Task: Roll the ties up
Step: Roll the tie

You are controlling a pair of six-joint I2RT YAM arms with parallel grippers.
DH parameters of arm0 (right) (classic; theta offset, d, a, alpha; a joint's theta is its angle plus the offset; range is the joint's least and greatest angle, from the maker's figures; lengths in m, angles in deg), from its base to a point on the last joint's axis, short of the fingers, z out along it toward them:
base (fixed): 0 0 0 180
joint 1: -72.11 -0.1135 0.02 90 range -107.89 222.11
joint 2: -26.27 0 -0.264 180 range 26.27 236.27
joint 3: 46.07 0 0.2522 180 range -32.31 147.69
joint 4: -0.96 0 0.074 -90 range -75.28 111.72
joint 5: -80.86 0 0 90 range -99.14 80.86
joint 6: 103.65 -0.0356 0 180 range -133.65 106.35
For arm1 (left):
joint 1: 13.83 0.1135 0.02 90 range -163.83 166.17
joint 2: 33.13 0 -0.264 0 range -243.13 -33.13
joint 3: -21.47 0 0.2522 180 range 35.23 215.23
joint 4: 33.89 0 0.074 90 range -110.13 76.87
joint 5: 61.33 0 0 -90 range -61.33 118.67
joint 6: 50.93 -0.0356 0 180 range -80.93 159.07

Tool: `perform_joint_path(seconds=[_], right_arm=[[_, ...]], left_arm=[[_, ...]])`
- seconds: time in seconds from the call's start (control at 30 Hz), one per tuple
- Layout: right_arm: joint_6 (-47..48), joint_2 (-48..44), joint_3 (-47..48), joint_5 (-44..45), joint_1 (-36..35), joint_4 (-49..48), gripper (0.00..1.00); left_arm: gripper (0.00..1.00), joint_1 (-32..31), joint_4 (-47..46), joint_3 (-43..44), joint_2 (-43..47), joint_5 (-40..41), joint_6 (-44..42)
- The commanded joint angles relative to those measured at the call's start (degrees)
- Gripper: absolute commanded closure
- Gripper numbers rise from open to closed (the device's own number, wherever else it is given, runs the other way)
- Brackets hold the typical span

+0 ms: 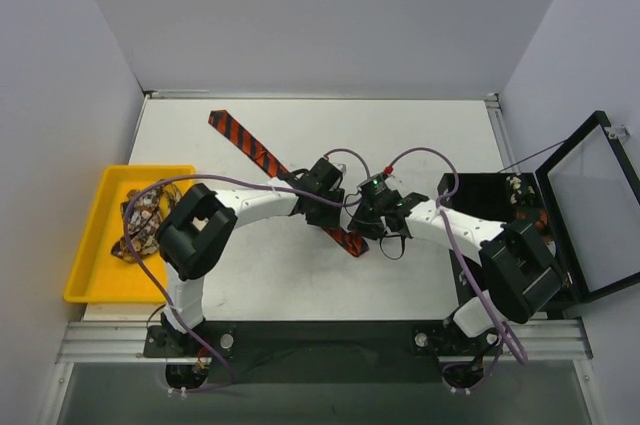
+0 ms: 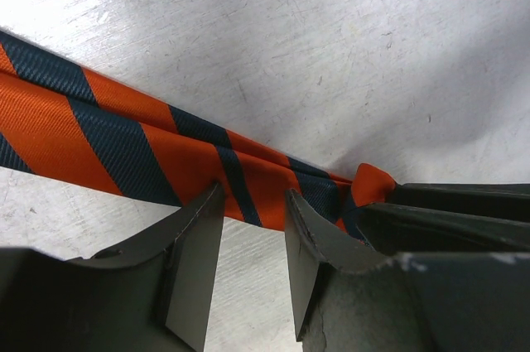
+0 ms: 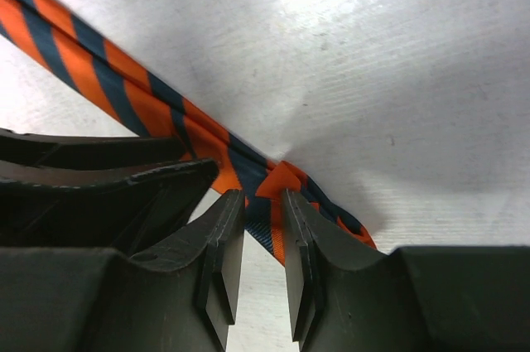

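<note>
One tie (image 1: 248,143) with red-orange and dark diagonal stripes lies slantwise across the white table, its wide end at the far left. My left gripper (image 1: 322,213) and right gripper (image 1: 362,233) stand side by side over its narrow near end. In the left wrist view the left gripper (image 2: 252,195) is open, its tips resting on the tie (image 2: 124,137). The right gripper (image 3: 263,195) is open by a narrow gap, tips down on the tie (image 3: 124,87) where the end is folded over. More patterned ties (image 1: 140,220) lie bunched in the tray.
A yellow tray (image 1: 85,245) sits at the table's left edge. A black box (image 1: 480,195) with its lid (image 1: 595,205) swung open stands at the right. Purple cables (image 1: 430,153) arc above both wrists. White walls close in the table.
</note>
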Motion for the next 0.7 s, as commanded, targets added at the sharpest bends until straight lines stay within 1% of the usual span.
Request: perform_joint_path(seconds=[0.0, 0.2, 0.4, 0.47, 0.53, 0.67], right_arm=[[-0.5, -2.5, 0.7, 1.4, -0.8, -1.5, 0.74], [-0.5, -0.9, 0.1, 1.4, -1.3, -3.1, 0.73], [-1.3, 0.0, -2.5, 1.2, -1.8, -5.2, 0.73], [-1.6, 0.3, -3.4, 1.2, -1.7, -7.3, 0.73], [-2.0, 0.3, -4.1, 1.2, -1.7, -8.5, 0.72], [-2.5, 0.6, -5.9, 0.8, -1.8, -11.4, 0.72]], left_arm=[[0.54, 0.1, 0.4, -1.2, 2.1, -0.1, 0.9], [0.54, 0.2, -0.3, -1.5, 2.2, -0.3, 1.3], [0.53, 0.2, -2.0, -3.0, 3.3, -0.6, 2.3], [0.53, 0.3, -3.1, -3.8, 4.0, -0.8, 3.0], [0.5, 0.5, -4.3, -4.9, 4.7, -1.2, 3.5], [0.47, 0.9, -5.8, -6.4, 5.7, -1.9, 4.5]])
